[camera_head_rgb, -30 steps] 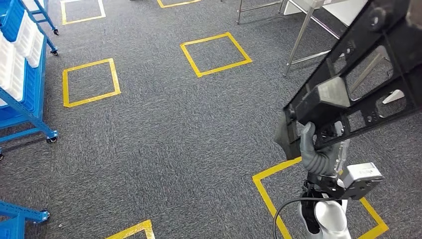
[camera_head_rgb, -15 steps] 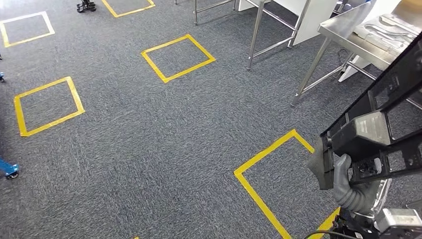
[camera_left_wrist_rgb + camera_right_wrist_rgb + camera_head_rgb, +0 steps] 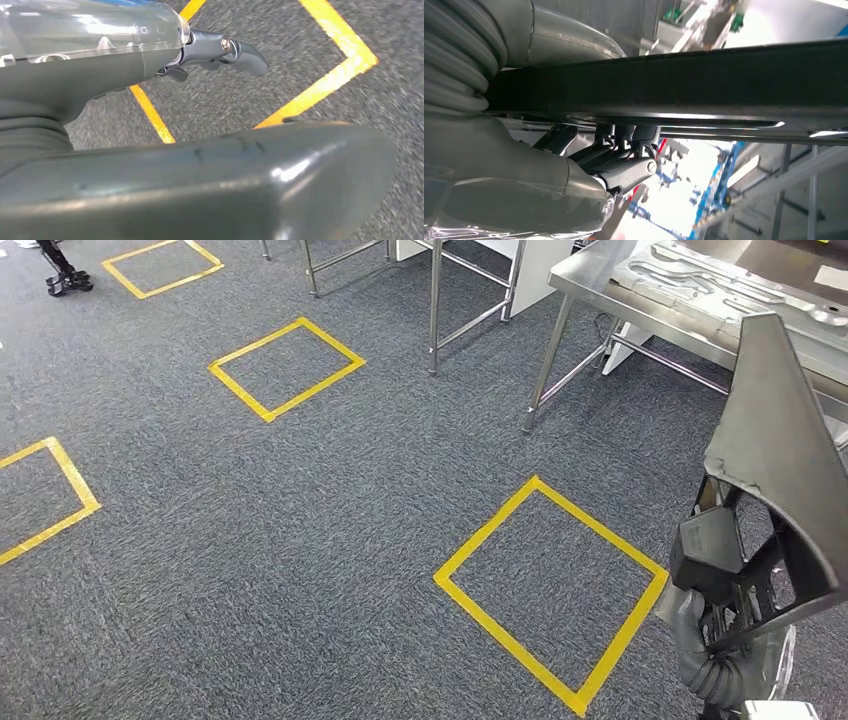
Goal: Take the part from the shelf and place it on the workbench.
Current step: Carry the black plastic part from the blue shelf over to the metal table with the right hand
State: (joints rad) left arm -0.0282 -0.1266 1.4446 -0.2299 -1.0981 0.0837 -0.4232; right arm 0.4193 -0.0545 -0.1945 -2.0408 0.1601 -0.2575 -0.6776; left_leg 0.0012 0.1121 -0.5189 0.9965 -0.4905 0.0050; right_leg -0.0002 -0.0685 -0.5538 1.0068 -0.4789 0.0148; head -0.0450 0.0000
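Note:
A large black and grey framed part stands up at the right edge of the head view. My right hand grips it from below, at its lower end. In the right wrist view the part is a dark bar crossing the picture, with my right hand's fingers curled around it. The steel workbench is ahead at the upper right. My left hand hangs above the carpet with its fingers stretched out and nothing in them.
A pressed sheet-metal piece lies on the workbench. A second steel table frame stands to its left. Yellow tape squares mark the grey carpet, one just in front of me. A dark stand base sits far left.
The camera has swung, so the whole scene has shifted left: the blue shelves have gone and the workbench has come closer. The held part now stands more upright in the head view.

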